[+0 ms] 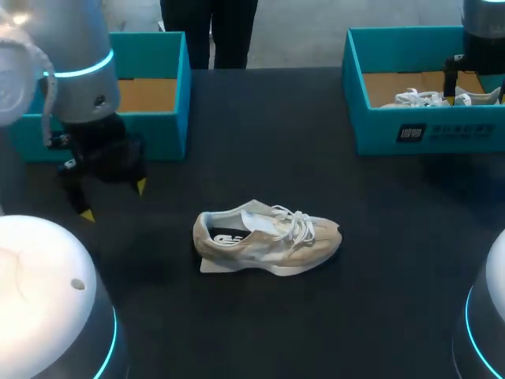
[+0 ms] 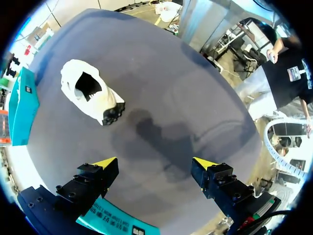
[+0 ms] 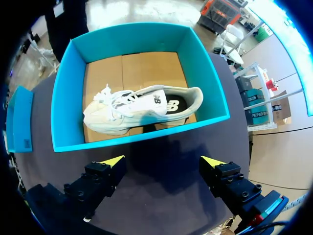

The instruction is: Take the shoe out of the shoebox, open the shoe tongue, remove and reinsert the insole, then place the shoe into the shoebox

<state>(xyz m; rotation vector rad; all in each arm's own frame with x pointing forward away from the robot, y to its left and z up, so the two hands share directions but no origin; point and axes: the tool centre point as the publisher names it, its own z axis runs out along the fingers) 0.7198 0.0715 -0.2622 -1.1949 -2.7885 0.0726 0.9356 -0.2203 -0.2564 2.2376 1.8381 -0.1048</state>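
We judge the shoe (image 1: pixel 267 239) is already out: it stands in the middle of the worktop (image 1: pixel 379 300). Our left fingers (image 2: pixel 100 169) hang wide and empty beside it. Our right fingers (image 3: pixel 110 164) are wide above the right shoebox (image 3: pixel 62 98), which holds a second shoe (image 3: pixel 137 110). Next we must steady the shoe and open its tongue.
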